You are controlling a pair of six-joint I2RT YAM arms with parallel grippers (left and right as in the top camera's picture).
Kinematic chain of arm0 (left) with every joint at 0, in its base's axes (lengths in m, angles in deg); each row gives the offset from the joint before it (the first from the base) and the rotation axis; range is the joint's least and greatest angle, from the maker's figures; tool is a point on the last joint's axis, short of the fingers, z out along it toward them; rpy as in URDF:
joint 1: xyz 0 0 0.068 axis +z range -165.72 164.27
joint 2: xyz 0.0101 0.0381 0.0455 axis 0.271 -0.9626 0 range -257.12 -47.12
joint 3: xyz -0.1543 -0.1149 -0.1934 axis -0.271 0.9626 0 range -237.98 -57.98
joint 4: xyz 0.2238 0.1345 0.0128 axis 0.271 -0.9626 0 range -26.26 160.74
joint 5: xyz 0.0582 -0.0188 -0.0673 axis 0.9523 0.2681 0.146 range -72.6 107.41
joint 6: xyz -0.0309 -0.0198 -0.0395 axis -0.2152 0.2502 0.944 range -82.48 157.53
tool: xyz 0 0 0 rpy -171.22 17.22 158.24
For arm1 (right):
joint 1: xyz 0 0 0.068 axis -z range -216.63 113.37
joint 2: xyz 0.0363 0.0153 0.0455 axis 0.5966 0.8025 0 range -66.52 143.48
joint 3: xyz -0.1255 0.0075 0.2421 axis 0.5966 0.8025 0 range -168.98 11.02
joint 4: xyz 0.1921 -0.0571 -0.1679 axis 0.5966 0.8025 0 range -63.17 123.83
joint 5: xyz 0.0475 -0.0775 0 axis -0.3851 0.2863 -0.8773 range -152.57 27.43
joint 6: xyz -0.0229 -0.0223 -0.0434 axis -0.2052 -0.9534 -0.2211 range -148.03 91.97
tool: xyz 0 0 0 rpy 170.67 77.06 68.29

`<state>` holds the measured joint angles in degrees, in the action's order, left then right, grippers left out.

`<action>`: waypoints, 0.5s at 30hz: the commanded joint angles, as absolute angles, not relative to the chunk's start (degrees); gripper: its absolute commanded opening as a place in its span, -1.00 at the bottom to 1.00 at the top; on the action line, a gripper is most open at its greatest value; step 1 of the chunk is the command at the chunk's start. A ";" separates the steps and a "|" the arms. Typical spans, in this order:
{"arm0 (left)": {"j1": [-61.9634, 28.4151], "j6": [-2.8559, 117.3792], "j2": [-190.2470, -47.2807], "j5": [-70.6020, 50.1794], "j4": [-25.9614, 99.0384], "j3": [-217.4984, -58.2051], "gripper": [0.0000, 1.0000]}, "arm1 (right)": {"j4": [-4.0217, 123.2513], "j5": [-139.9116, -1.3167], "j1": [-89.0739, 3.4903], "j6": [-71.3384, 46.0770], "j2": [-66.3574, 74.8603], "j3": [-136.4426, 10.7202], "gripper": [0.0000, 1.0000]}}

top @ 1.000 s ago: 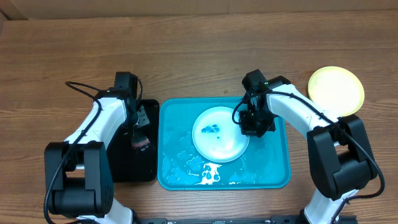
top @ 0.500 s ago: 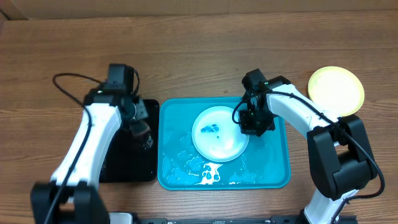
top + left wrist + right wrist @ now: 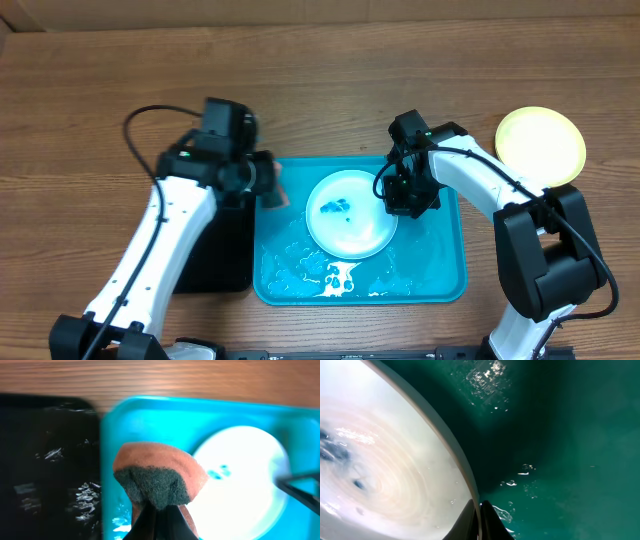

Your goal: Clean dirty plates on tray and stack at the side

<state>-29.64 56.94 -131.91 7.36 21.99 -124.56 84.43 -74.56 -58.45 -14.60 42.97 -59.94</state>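
Nearest, in the left wrist view: left gripper [image 3: 160, 516] closed on a sponge [image 3: 157, 477], rust-brown back, dark scrub face outward. Hangs over the left rim of the tray [image 3: 150, 412], with the black tray [image 3: 45, 460] at frame left.

Just beyond, to the right in that view: the plate [image 3: 240, 475], flat in the tray, dark smudge [image 3: 218, 472] on the side toward the sponge. Seen from overhead, sits in the tray's middle, right of the sponge and slightly lower in frame; no contact yet between the two. Round, so no long axis to line up with; only a direction, rightward across the tray.

At the plate's far edge, right side: right gripper [image 3: 400, 195] shut on the rim, thin edge between the fingertips in the right wrist view. Probably pins the plate for scrubbing.

Farthest, upper right of the overhead frame, off the tray on the bare table [image 3: 100, 80]: a yellow plate [image 3: 540, 145], apparently the start of the stack.

Judged next: a short reach right and down with the sponge onto the smudge; left arm plainly the one for that.
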 commanded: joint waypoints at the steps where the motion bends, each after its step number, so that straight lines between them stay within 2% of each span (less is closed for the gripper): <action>1: -34.90 55.02 -133.83 3.60 23.63 -124.98 -0.92 | 84.11 -76.22 -59.59 -14.73 42.88 -59.77 -0.92; 7: -41.81 55.07 -139.54 2.55 26.50 -124.98 -0.92 | 83.67 -76.37 -62.63 -14.64 42.88 -59.77 -0.92; 15: -44.04 53.51 -150.75 2.53 28.90 -124.98 -0.91 | 82.62 -76.40 -63.98 -12.94 42.88 -59.77 -0.92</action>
